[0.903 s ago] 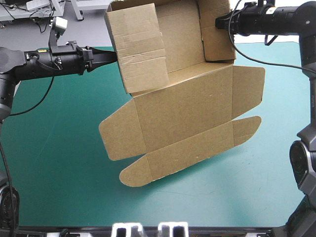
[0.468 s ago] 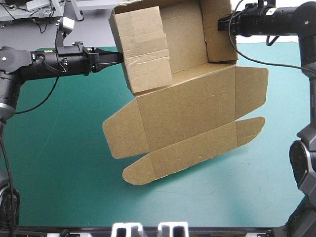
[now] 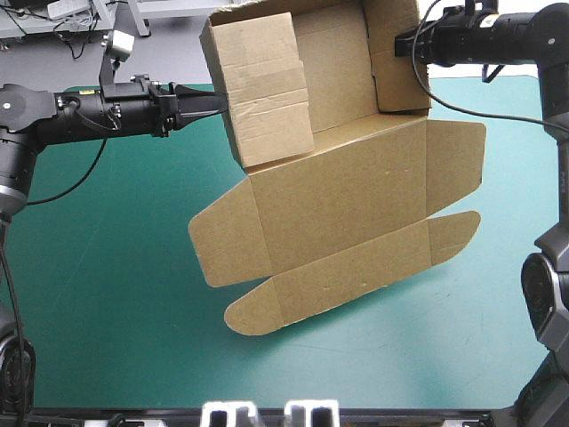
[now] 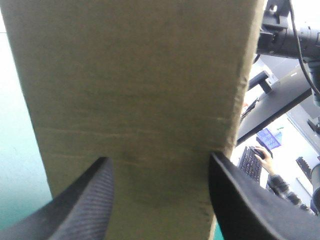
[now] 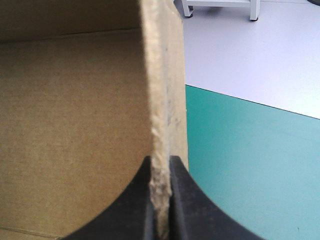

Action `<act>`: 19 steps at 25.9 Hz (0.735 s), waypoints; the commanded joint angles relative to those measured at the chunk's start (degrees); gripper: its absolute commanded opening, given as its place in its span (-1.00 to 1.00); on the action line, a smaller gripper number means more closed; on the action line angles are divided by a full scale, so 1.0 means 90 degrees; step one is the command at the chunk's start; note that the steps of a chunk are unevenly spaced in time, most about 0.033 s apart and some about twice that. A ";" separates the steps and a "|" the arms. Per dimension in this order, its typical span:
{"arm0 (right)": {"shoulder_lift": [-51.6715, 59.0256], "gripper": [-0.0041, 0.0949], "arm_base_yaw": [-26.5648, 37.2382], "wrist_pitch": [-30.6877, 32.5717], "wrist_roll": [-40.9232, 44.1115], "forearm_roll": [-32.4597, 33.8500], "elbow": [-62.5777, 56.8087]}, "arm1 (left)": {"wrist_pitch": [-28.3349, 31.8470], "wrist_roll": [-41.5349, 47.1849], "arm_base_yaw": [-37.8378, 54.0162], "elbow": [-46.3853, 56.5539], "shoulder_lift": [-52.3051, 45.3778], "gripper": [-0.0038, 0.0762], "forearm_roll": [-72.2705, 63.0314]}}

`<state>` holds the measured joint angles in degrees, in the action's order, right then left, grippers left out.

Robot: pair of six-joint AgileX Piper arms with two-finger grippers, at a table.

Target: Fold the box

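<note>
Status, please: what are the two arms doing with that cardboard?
Right gripper shut on the box wall, box held up, tilted. Left gripper open at the opposite wall. Nothing in the way.

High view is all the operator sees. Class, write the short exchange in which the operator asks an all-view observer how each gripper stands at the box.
Operator: Is the left gripper open?
Observer: Yes. Its fingers stand apart, a wall of the box before them.
Operator: Does the right gripper hold anything?
Observer: It is shut on the box, a wall's edge pinched between its fingers.
</note>
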<state>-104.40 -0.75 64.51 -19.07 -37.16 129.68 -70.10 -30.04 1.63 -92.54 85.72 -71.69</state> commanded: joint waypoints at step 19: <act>0.0322 -0.94 -0.0256 -0.0482 0.0159 -0.0417 0.0172 | 0.1127 0.0099 -0.0188 -0.0204 -0.0251 0.13 0.0347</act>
<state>-104.40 -1.54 64.45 -18.46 -37.19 129.68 -64.17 -29.98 1.05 -92.54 85.72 -67.07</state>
